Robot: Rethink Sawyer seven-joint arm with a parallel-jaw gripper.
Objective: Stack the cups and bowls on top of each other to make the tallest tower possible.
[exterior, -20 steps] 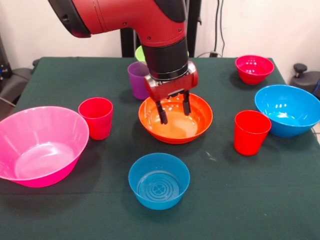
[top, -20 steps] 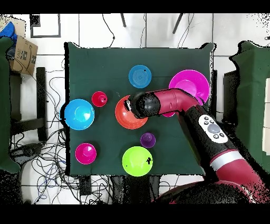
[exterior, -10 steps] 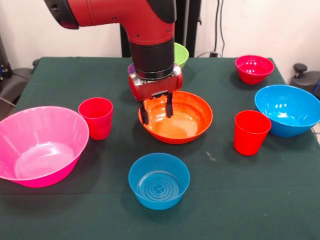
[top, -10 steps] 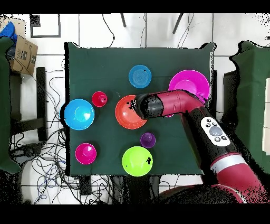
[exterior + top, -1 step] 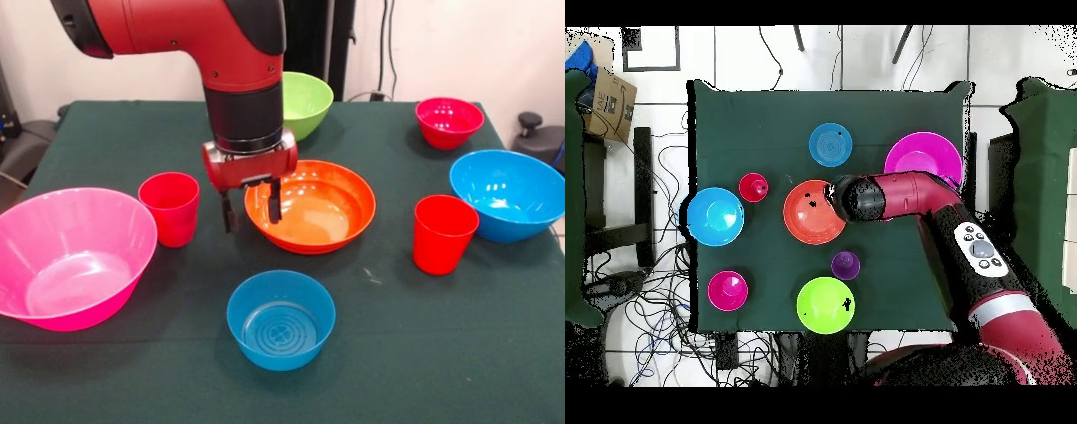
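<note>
Items on the desk (image 5: 424,353), green cloth cover, listed near to far in the front view.

1. Small blue bowl (image 5: 281,319), nearest, centre, upright and empty, standing alone.
2. Large pink bowl (image 5: 69,256), near left, upright and empty.
3. Red cup (image 5: 444,233), right of centre, upright, just left of the large blue bowl.
4. Second red cup (image 5: 169,208), left of centre, upright, just beside the pink bowl's far rim.
5. Orange bowl (image 5: 310,206), centre of the desk, upright and empty, nothing stacked in it or under it.
6. Gripper (image 5: 251,203), hanging from the red and black arm (image 5: 203,35), its two dark fingers (image 5: 274,201) pointing down and spread apart, holding nothing. One finger hangs over the left rim of the orange bowl, the other just outside that rim, toward the second red cup. Whether either touches the bowl cannot be told.
7. Large blue bowl (image 5: 509,194), right edge, upright and empty.
8. Small red-magenta bowl (image 5: 449,121), far right, upright.
9. Lime green bowl (image 5: 305,103), far centre, partly hidden behind the arm.
10. Purple cup (image 5: 846,265), seen only in the overhead view, standing between the orange bowl and the lime green bowl.

No pieces are stacked; each stands apart on the cloth.
</note>
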